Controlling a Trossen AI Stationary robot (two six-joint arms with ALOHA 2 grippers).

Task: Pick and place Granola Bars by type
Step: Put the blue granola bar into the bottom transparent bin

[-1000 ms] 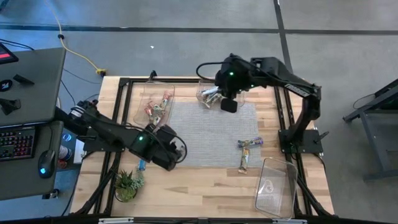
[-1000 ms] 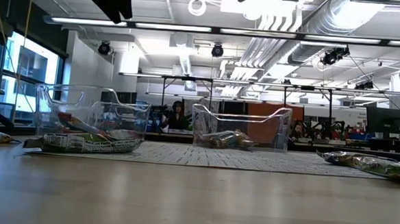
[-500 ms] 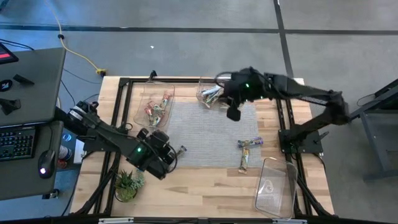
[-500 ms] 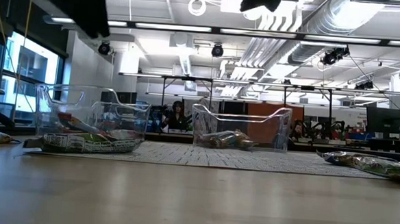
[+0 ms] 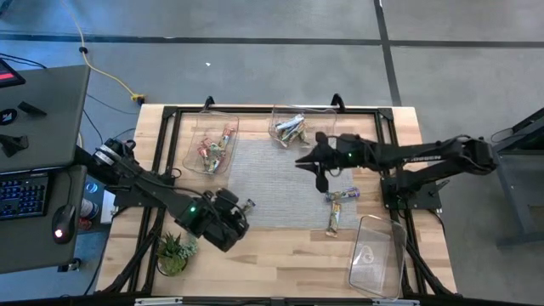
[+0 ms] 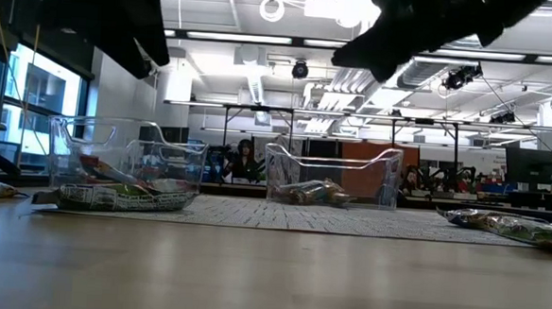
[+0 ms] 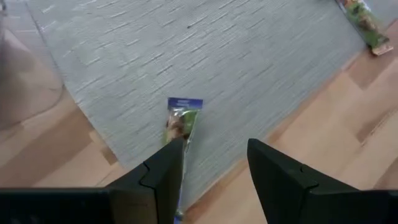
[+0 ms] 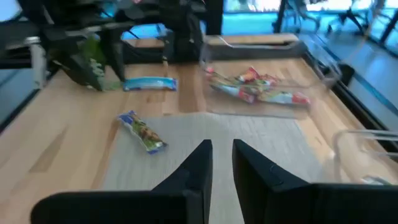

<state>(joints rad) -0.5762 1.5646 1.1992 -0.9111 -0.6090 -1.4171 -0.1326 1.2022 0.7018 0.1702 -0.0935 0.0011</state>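
My left gripper (image 5: pixel 228 223) (image 7: pixel 214 168) hovers open above the mat's near left corner. A green-tan bar with a blue end (image 7: pixel 180 121) (image 5: pixel 248 204) lies flat on the mat just ahead of its fingers. My right gripper (image 5: pixel 319 163) (image 8: pixel 222 163) hangs over the mat's right half with a narrow gap between its fingers, holding nothing. Two more green-tan bars (image 5: pixel 342 195) (image 5: pixel 333 219) lie on the mat's right edge. Red/pink bars lie in the far left bin (image 5: pixel 211 140), and silver ones in the far middle bin (image 5: pixel 291 127). A blue bar (image 8: pixel 149 84) rests on the wood beside the plant.
A clear bin (image 5: pixel 378 253) without bars sits at the near right corner. The small potted plant (image 5: pixel 174 251) stands at the near left corner, close to my left arm. The mat's middle (image 5: pixel 280 183) is bare. Black frame rails run along the table's sides.
My right gripper has left the far middle bin and swung toward the near right, out over the mat toward the two bars there. My left gripper has drawn back toward the near edge, uncovering the green-tan bar on the mat's corner.
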